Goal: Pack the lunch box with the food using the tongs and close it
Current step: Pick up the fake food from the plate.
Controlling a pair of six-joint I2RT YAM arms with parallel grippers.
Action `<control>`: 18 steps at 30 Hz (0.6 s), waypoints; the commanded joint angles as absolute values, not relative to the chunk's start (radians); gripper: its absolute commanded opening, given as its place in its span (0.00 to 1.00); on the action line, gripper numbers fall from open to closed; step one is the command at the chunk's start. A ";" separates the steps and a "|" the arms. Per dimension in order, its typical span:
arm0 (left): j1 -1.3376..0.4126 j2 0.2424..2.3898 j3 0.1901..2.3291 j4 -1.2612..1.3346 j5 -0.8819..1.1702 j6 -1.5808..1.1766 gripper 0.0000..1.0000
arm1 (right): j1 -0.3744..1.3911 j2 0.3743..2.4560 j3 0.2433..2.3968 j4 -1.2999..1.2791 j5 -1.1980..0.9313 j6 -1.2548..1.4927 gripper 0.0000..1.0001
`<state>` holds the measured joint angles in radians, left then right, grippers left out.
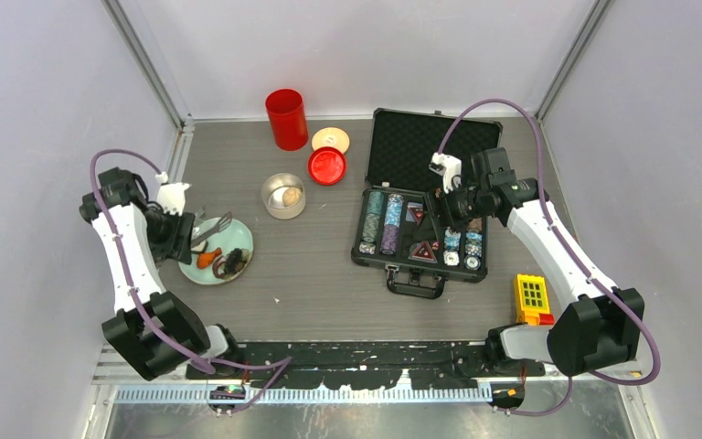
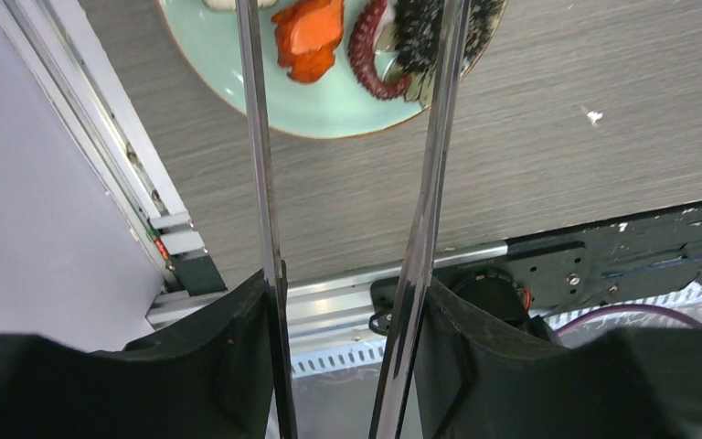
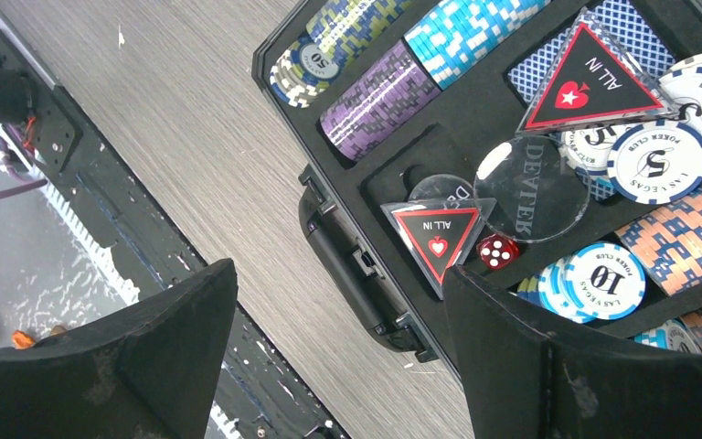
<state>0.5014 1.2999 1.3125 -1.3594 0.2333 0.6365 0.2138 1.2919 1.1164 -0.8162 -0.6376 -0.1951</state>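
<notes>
Near the left edge of the bench, the left gripper [image 2: 347, 306] clamps the tongs [image 2: 258, 183] between half-closed fingers [image 2: 238, 338], the tong arms apart above the plate [image 2: 329, 114] and framing the orange piece [image 2: 309, 37] and the dark bits [image 2: 439, 23]. For a clean pick, centre the arms on one morsel only, lower until the tips straddle it, squeeze evenly, then lift clear and carry to the lunch box [image 1: 269, 203], which stands toward the bench middle with a beige lump [image 1: 289, 195] inside, its lid [image 1: 330, 139] near the back edge. Over the poker case [image 3: 324, 224] on the right side, the right gripper [image 3: 338, 274] hangs with fingers spread wide, holding nothing.
</notes>
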 commanded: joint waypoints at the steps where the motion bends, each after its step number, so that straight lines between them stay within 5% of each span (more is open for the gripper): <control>1: 0.554 1.276 1.283 -1.369 0.195 0.710 0.50 | 0.210 1.266 1.133 -0.839 -0.666 -0.234 0.87; 18: 0.556 1.240 1.185 -1.271 0.008 0.709 0.49 | 0.210 1.258 1.138 -0.873 -0.673 -0.277 0.87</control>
